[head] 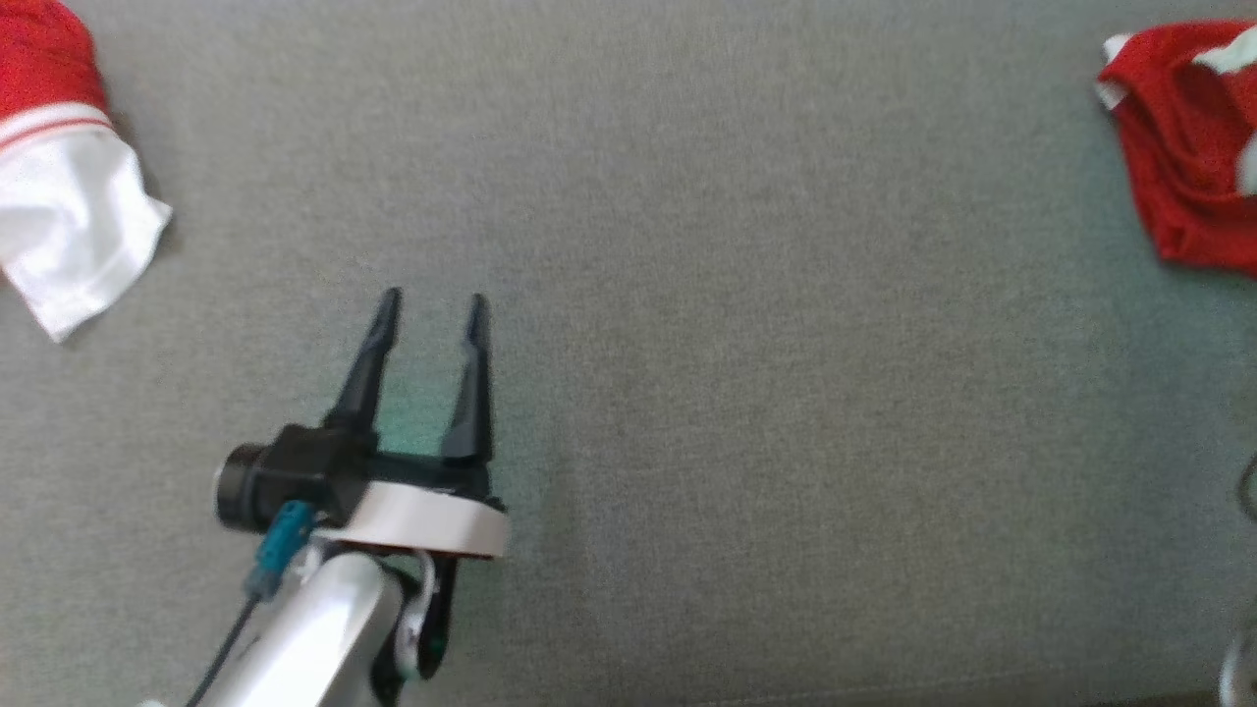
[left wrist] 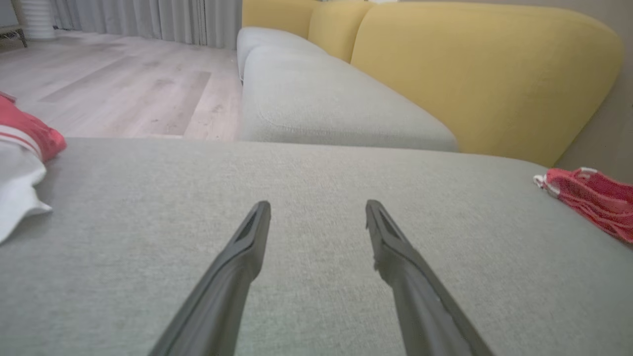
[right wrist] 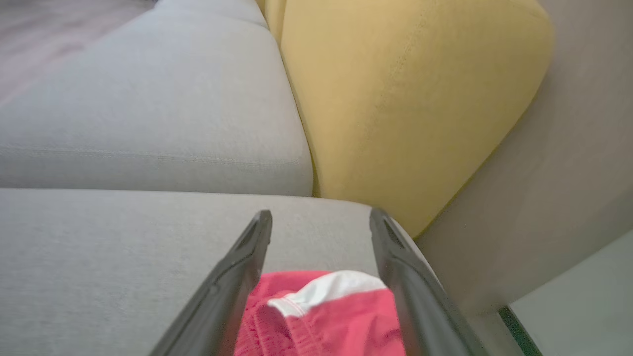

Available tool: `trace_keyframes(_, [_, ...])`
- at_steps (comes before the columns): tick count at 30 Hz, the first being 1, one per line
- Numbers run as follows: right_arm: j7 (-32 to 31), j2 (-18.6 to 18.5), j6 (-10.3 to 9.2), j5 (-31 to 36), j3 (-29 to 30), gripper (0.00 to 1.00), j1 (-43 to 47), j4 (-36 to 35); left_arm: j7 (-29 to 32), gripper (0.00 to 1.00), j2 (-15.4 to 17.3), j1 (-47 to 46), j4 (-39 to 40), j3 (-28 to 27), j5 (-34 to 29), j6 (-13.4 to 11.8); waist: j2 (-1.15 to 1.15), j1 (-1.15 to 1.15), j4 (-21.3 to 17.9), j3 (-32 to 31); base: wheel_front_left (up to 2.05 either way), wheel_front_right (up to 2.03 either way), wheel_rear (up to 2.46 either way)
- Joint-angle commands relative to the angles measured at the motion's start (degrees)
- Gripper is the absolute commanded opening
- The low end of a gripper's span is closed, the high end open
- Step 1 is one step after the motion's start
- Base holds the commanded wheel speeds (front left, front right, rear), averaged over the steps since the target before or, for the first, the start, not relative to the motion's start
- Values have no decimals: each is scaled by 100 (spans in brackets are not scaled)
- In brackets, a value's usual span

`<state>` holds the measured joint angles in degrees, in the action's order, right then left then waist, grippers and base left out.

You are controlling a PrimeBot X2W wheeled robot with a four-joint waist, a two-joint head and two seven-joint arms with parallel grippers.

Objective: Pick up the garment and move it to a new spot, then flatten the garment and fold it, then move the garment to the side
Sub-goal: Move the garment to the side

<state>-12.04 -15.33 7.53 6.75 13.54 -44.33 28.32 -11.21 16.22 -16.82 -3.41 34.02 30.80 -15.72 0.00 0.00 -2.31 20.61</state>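
Surface: You are looking down on a plain grey fabric sofa seat [head: 737, 393] that spreads across the head view.

Left gripper: Your left gripper [head: 434, 298] hangs over the lower left part of the seat. Its two long dark fingers are spread apart with only grey fabric between them, pointing up the head view.

Right gripper: In the right wrist view your right gripper [right wrist: 321, 212] has its fingers spread wide. They are not pinching anything.

Garment: The crumpled red mesh garment with white trim [right wrist: 316, 321] lies on the seat at its far right end, close to the edge. In the right wrist view it shows in the gap between the right gripper's fingers, near their base, with a white fold on top. You cannot tell from here whether the fingers touch the cloth.

Garment and left gripper: The red mesh garment lies well apart from the left gripper, up and to its right across bare seat.

Other cloth: A red and white garment [head: 59, 196] lies bunched at the far left end of the seat, up and to the left of the left gripper and apart from it.

Surroundings: A mustard yellow back cushion [left wrist: 470, 74] rises behind the seat. A pale wooden floor [left wrist: 113, 84] lies further off.
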Motion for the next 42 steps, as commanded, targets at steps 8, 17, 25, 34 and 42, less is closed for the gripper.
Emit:
trace_keyframes(8, [521, 696, -4, -317, -831, 100, 902, -745, -249, 100, 243, 587, -178, -709, 343, -124, 0, 0, 160, -1116, 0, 0, 0])
trace_keyframes(17, [790, 1211, -4, -528, -1354, 100, 2151, -993, -324, 100, 243, 1307, -411, -900, 573, -146, 0, 0, 275, -1806, 0, 0, 0])
trace_keyframes(25, [1177, 1243, -4, -1023, -1556, 100, 3428, -1560, -355, 100, 171, 1707, -446, -908, 595, -114, 0, 0, 355, -2059, 0, 0, 0])
trace_keyframes(34, [1447, 1244, -4, -1225, -1501, 100, 4370, -2098, -353, 100, 93, 1850, -422, -771, 564, -81, 0, 0, 457, -2204, 0, 0, 0])
trace_keyframes(42, [1536, 1245, -4, -1415, -1720, 100, 4827, -2245, -254, 100, 87, 1775, -440, -668, 559, -50, 0, 0, 517, -2241, 0, 0, 0])
